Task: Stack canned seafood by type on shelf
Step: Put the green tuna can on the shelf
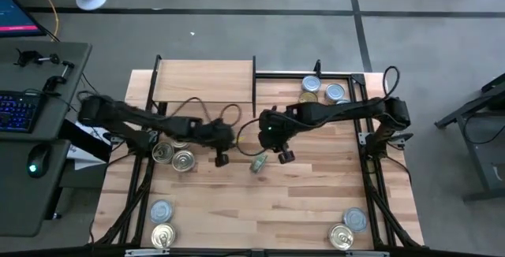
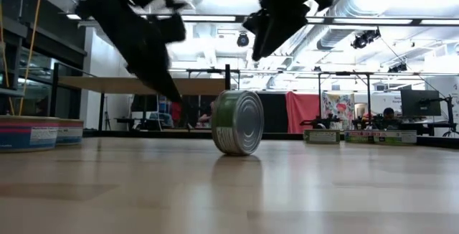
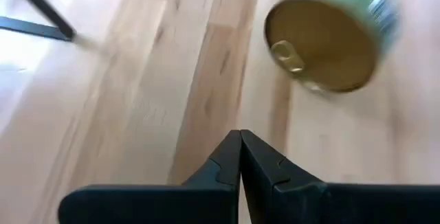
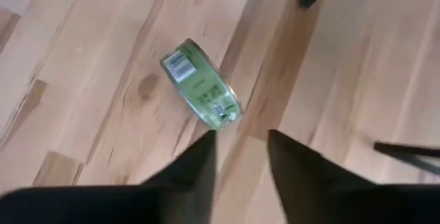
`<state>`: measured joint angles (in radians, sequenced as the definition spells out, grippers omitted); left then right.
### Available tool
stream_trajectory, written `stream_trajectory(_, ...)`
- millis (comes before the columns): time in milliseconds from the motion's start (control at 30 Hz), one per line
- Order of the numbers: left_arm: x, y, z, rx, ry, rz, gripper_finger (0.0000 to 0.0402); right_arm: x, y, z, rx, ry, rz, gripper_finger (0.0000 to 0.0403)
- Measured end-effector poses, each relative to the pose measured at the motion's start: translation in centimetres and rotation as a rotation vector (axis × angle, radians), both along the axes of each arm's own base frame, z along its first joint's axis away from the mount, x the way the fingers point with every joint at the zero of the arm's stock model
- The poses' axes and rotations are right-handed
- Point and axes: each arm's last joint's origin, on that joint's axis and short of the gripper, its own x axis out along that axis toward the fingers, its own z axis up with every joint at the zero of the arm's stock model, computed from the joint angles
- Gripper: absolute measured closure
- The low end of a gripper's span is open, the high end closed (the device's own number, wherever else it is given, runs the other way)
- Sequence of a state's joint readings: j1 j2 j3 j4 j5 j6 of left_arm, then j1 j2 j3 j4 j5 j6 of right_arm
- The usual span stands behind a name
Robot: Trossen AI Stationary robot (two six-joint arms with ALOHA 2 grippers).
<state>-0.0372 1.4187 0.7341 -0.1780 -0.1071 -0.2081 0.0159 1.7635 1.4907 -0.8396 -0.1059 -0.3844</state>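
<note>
- Your right gripper hung just below mid-frame in the high view, its fingers parted with nothing between them; the green-labelled tin stood on its edge on the table directly below, free of both arms (probably just let go, or missed).
- Your left gripper sat just left of that tin, fingers pressed together and holding nothing, on the move.
- The shelf at upper centre carried no tins; the others lay in clusters at left, upper right and both lower corners, so sorting had hardly begun.
</note>
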Motion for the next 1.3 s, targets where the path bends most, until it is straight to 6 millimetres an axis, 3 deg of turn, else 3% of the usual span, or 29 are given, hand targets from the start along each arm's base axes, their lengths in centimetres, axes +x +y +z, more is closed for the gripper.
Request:
stream_trajectory(200,-3.5,-1.6,4.1,-0.034,-0.187,0.07,0.0401,2.9,1.9,-0.8,-0.027,0.063,0.102,0.0154)
stream_trajectory(367,-5.4,-2.6,6.6,-0.057,-0.309,0.067,0.0401,4.6,3.1,-1.7,0.002,0.101,0.212,0.0115)
stream_trajectory(733,-8.6,-2.5,10.7,-0.064,-0.547,0.041,0.0401,5.9,4.1,-4.1,-0.08,0.124,0.316,0.0116)
stream_trajectory(1067,-10.1,-2.1,12.1,0.002,-0.63,0.018,0.0401,6.9,4.6,-7.3,-0.091,0.177,0.323,0.012)
stream_trajectory(1200,-10.2,-1.9,12.4,0.045,-0.655,0.039,0.0401,7.0,4.6,-7.8,-0.096,0.188,0.321,0.0158)
stream_trajectory(1300,-10.2,-1.9,12.7,0.051,-0.683,0.06,0.0401,7.0,4.5,-7.7,-0.143,0.19,0.304,0.0219)
